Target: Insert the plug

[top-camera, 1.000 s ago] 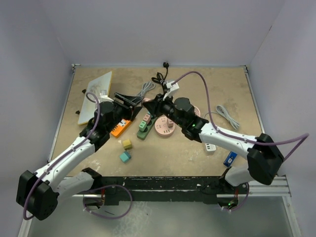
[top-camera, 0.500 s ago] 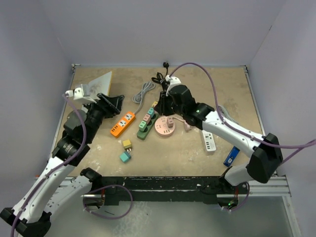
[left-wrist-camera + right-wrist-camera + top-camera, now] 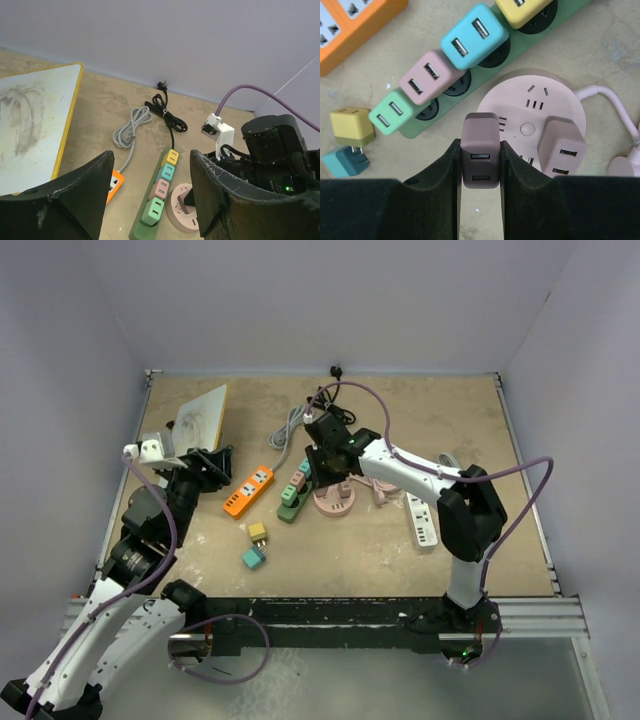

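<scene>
Gripping a mauve USB charger plug (image 3: 480, 137) by its flat sides with the right fingers (image 3: 445, 175), long axis running 12 to 6 in the right wrist view. Hanging over the 9 o'clock edge of the round pink socket hub (image 3: 530, 107); cannot tell whether touching. Open slots toward 1 o'clock from the plug, with a second mauve charger (image 3: 562, 147) seated at 3 o'clock. Probably calls for a small shift that way before pressing down. Left fingers (image 3: 75, 200) spread wide, empty, well apart toward 9 o'clock of the hub.
</scene>
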Robot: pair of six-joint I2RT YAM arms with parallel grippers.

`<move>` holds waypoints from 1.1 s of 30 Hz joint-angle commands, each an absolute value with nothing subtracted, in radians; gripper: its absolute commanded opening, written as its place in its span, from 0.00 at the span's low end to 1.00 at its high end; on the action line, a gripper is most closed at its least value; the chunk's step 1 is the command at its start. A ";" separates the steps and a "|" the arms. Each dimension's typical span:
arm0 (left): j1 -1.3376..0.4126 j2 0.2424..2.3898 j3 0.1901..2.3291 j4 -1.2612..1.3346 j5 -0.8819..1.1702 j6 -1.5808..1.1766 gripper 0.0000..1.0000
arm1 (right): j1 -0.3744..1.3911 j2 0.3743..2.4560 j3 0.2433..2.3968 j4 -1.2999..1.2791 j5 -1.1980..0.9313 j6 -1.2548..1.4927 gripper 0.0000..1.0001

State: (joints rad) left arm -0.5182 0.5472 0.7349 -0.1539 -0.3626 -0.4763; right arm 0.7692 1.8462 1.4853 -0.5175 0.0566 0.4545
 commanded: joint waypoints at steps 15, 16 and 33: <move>-0.518 0.528 0.732 -0.141 -0.394 -0.439 0.59 | 0.765 1.905 1.574 -0.628 0.142 0.454 0.00; -0.518 0.528 0.732 -0.141 -0.394 -0.439 0.59 | 0.766 1.909 1.572 -0.620 0.143 0.454 0.00; -0.518 0.540 0.732 -0.146 -0.396 -0.442 0.59 | 0.765 1.900 1.483 -0.566 0.135 0.471 0.00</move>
State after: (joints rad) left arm -0.5182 0.5373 0.7311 -0.1589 -0.3828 -0.4595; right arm 0.7692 1.9182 1.5127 -0.5392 0.1383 0.4641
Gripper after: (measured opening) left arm 0.589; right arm 0.307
